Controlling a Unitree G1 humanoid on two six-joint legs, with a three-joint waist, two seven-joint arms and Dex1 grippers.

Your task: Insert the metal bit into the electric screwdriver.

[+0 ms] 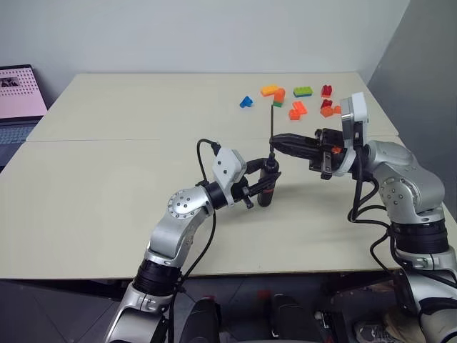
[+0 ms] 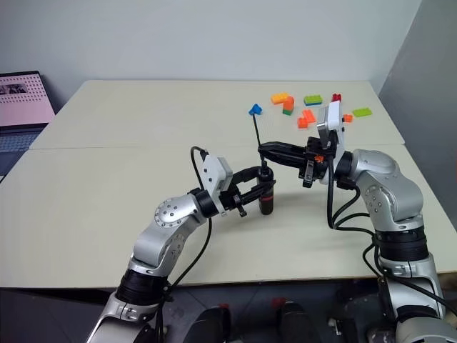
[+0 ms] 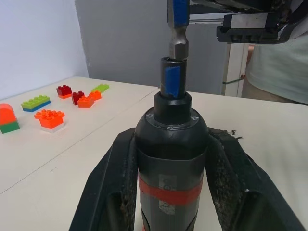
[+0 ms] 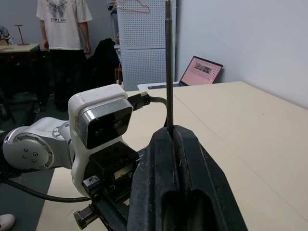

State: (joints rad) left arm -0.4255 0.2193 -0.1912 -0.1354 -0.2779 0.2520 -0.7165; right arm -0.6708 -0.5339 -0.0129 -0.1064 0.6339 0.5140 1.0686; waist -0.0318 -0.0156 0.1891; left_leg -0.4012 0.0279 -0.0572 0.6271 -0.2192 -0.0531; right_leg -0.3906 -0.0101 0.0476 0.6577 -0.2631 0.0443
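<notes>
The left end effector (image 1: pixel 261 184) is clamped on the electric screwdriver (image 1: pixel 267 184), holding it upright above the table (image 1: pixel 107 179), its blue-marked socket facing up. The right end effector (image 1: pixel 275 143) reaches in from the right, its fingers pinched together on the metal bit (image 1: pixel 271 123), which stands nearly vertical directly above the screwdriver. In the left wrist view the bit's hexagonal lower end (image 3: pixel 178 45) sits at the mouth of the screwdriver's socket (image 3: pixel 172 79), just entering or touching it; how deep it has gone I cannot tell. Both long axes run close to one line, bit over screwdriver. The insertion seems to be under way, and the coming move likely calls for the right arm to press the bit straight down along that shared axis while the left holds steady.
</notes>
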